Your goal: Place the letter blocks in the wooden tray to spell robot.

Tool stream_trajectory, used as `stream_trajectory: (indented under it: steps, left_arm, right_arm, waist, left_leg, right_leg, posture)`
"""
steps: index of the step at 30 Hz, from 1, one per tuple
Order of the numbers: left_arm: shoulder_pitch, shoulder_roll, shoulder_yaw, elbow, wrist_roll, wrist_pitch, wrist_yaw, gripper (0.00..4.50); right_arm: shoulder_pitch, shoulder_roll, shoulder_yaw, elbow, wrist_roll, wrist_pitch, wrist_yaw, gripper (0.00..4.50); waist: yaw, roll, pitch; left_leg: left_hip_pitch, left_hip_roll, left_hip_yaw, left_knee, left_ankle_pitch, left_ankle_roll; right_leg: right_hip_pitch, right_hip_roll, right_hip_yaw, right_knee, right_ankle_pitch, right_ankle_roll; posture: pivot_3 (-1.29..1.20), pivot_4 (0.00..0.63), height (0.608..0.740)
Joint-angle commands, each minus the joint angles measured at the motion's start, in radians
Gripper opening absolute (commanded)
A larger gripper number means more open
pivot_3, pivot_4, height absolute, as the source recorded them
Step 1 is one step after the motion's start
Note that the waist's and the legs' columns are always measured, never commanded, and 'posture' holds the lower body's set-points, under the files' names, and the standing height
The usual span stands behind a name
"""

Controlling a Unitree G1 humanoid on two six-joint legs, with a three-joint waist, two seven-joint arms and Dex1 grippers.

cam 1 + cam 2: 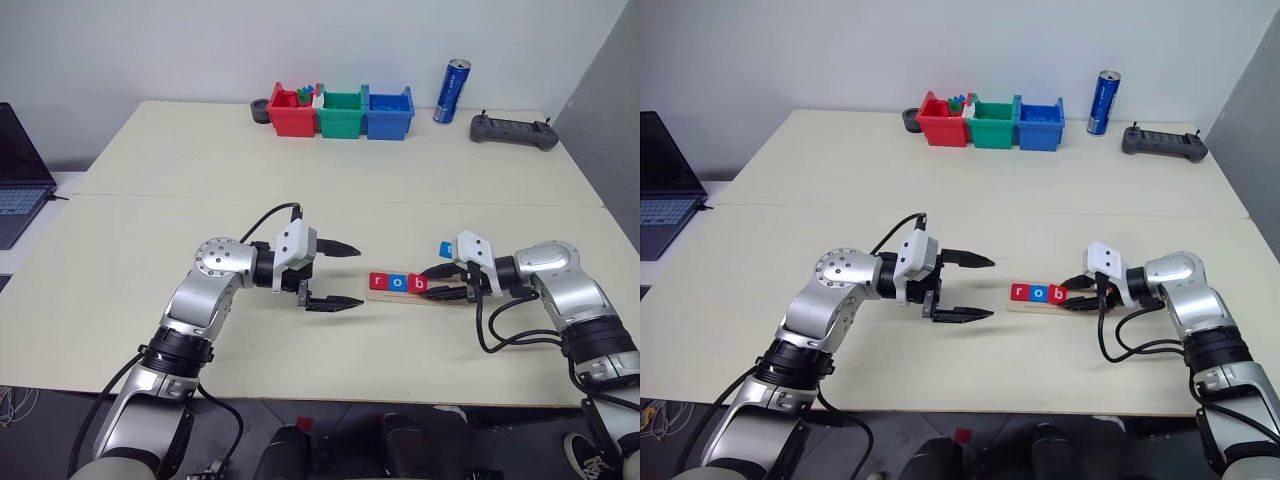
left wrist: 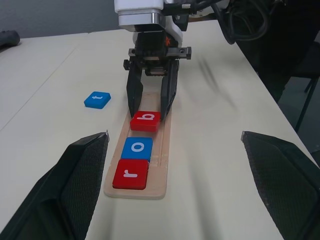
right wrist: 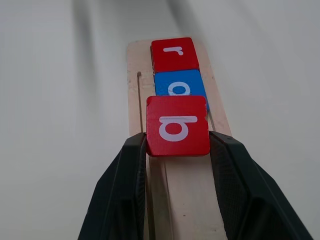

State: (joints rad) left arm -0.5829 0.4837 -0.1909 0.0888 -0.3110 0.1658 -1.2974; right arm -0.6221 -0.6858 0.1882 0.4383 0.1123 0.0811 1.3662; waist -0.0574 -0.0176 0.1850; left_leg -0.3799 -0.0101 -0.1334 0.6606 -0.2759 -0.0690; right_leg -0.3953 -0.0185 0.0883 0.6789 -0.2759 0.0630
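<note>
Right gripper (image 3: pixel 177 145) pinches red b tile (image 3: pixel 177 125) over wooden tray (image 2: pixel 161 150), lower-centre, next to blue o tile (image 3: pixel 178 86); left gripper (image 1: pixel 335 275) wide, empty.

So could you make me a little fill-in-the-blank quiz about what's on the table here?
1. The right gripper has its fingers closed on the red block with the letter ____.
2. In the wooden tray, the blue o block lies between the b block and the ____ block.
3. The blue t block lies on the ____, beside the tray.

Missing words: b; r; table
</note>
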Motion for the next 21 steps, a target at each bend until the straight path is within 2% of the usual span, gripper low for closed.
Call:
stream_trajectory:
  steps: [1, 17, 21]
  left_arm:
    - [-0.015, -0.005, 0.0, -0.022, -0.007, -0.011, 0.001, 4.5]
    - [-0.013, -0.001, 0.002, -0.029, -0.007, -0.008, 0.002, 4.5]
    - [-0.014, -0.002, 0.001, -0.029, -0.006, -0.008, 0.002, 4.5]
  right_arm:
    - [-0.033, -0.005, -0.008, 0.016, -0.008, -0.027, 0.0, 1.46]
    - [-0.056, 0.017, -0.008, 0.042, -0.004, -0.011, 0.014, 1.46]
    - [-0.059, 0.014, -0.014, 0.035, 0.003, 0.012, 0.022, 2.85]
  waist:
    - [0.0, 0.0, 0.0]
    - [0.0, 0.0, 0.0]
    - [0.0, 0.0, 0.0]
  left_leg:
    - [0.0, 0.0, 0.0, 0.0, 0.0, 0.0]
    - [0.0, 0.0, 0.0, 0.0, 0.0, 0.0]
    - [0.0, 0.0, 0.0, 0.0, 0.0, 0.0]
  right_leg:
    - [0.0, 0.0, 0.0, 0.0, 0.0, 0.0]
    - [0.0, 0.0, 0.0, 0.0, 0.0, 0.0]
    - [0.0, 0.0, 0.0, 0.0, 0.0, 0.0]
  posture:
    - [0.0, 0.15, 0.74]
    - [0.0, 0.15, 0.74]
    - [0.0, 0.15, 0.74]
